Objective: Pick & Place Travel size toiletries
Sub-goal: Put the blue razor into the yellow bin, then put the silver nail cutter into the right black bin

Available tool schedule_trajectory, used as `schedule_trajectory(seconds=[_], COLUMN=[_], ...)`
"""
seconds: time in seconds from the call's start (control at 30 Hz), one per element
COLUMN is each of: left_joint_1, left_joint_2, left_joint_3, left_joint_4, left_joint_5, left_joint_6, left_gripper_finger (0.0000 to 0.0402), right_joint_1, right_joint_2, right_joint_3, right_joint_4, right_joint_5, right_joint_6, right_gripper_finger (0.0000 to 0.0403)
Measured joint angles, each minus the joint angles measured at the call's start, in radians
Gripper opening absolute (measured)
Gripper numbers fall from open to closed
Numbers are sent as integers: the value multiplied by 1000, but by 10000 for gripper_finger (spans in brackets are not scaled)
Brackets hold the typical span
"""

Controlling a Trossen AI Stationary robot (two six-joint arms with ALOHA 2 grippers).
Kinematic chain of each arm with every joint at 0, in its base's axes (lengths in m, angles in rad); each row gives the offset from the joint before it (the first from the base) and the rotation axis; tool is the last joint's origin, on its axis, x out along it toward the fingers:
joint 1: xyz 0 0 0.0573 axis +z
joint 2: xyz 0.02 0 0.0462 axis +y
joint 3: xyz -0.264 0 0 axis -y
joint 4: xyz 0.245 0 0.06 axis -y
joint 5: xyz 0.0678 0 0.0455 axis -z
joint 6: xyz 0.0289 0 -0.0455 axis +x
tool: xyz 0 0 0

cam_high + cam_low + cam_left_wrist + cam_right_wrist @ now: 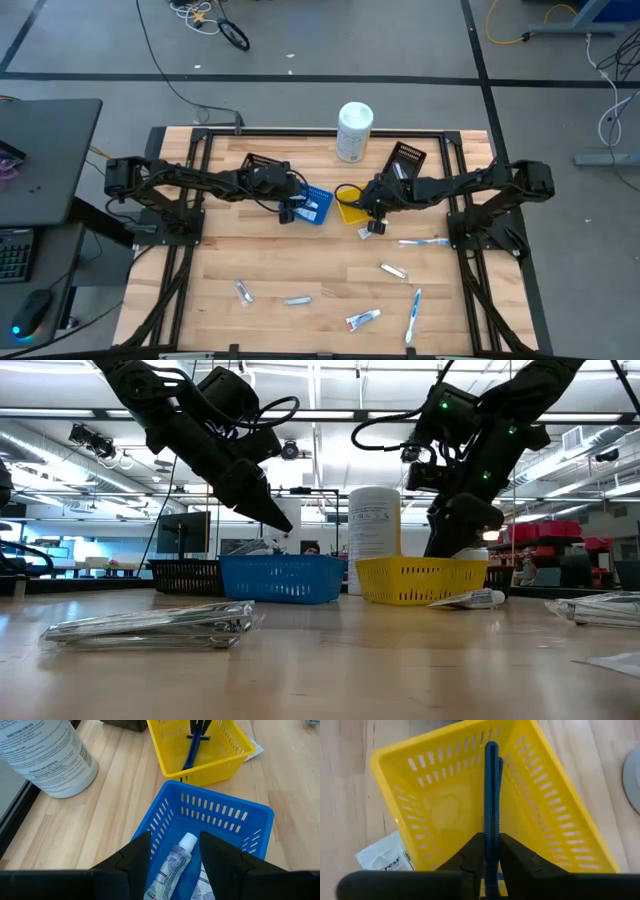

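While my right gripper [491, 851] pinches a blue razor [491, 795] over the yellow bin [555, 815], my left gripper [174, 852] hangs spread above a toothpaste tube [172, 865] in the blue bin [225, 815].

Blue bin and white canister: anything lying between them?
No. In the left wrist view, only bare wood shows between the blue bin and the canister; the yellow bin sits off to the side.

wooden table [300, 260], blue bin [315, 206], yellow bin [350, 208], white canister [354, 132], scattered toiletries [362, 319]
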Motion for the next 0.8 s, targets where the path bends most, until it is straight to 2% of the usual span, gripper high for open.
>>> schedule_trajectory(seconds=[0.17, 0.3, 0.4, 0.57, 0.8], left_joint_1=[0, 0, 0, -3, -3], left_joint_2=[0, 0, 0, 0, 0], left_joint_3=[0, 0, 0, 0, 0], left_joint_4=[0, -2, 5, 3, 3], left_joint_5=[0, 0, 0, 3, 4], left_joint_6=[-5, -99, -103, -116, -171], left_gripper_finger=[176, 176, 176, 176, 176], right_joint_1=[-1, 10, 30, 75, 153], right_joint_2=[0, 0, -21, -70, -117], right_joint_3=[0, 0, 2, 59, 123], right_joint_4=[24, 114, 148, 99, 18], right_joint_5=[0, 1, -6, -53, -62], right_joint_6=[-17, -18, -18, 4, 179], right_gripper_finger=[111, 131, 136, 137, 137])
